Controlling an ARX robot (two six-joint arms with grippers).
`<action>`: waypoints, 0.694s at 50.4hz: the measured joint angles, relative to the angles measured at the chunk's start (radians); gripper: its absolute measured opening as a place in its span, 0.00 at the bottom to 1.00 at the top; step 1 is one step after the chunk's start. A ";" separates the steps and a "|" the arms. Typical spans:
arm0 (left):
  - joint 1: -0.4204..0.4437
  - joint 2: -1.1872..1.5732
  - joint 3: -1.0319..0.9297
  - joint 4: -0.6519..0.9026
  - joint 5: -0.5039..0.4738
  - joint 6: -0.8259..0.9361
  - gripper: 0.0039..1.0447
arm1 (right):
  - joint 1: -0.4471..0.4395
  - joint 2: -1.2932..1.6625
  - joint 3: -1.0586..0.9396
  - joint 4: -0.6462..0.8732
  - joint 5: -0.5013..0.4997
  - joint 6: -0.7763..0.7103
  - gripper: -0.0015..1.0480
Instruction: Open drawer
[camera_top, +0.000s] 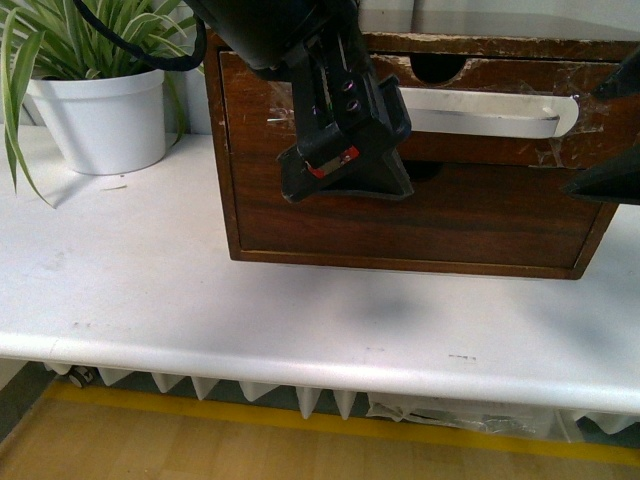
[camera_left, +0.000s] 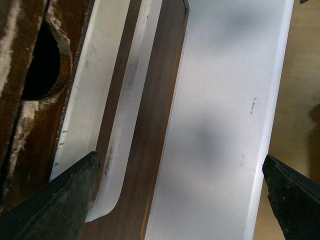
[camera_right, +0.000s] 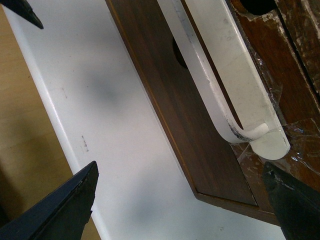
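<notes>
The drawer (camera_top: 500, 75) is the upper one of a dark wooden chest, with a chipped front, a half-round notch (camera_top: 440, 68) and a long white taped-on handle (camera_top: 480, 112). My left gripper (camera_top: 345, 170) is open, right in front of the handle's left end. In the left wrist view (camera_left: 180, 170) one finger (camera_left: 65, 200) lies by the handle's end (camera_left: 95, 100). My right gripper (camera_top: 612, 135) is open at the handle's right end. In the right wrist view (camera_right: 180, 172) the handle (camera_right: 230, 75) ends just short of one finger (camera_right: 295, 205). Neither gripper holds anything.
The chest stands on a white table (camera_top: 150, 290), whose front edge (camera_top: 300, 370) is near me. Below the drawer is a plain dark drawer front (camera_top: 420, 215) without a handle. A potted plant (camera_top: 100, 120) stands at the back left, beside the chest.
</notes>
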 joint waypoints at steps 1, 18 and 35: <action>0.000 0.003 0.000 0.000 -0.001 0.001 0.94 | 0.000 0.003 0.005 0.005 -0.003 0.006 0.91; 0.002 0.025 0.016 -0.021 -0.012 0.021 0.94 | 0.019 0.031 0.013 0.028 -0.001 0.036 0.91; 0.006 0.026 0.021 -0.031 -0.011 0.032 0.94 | 0.059 0.078 0.013 0.072 0.024 0.049 0.91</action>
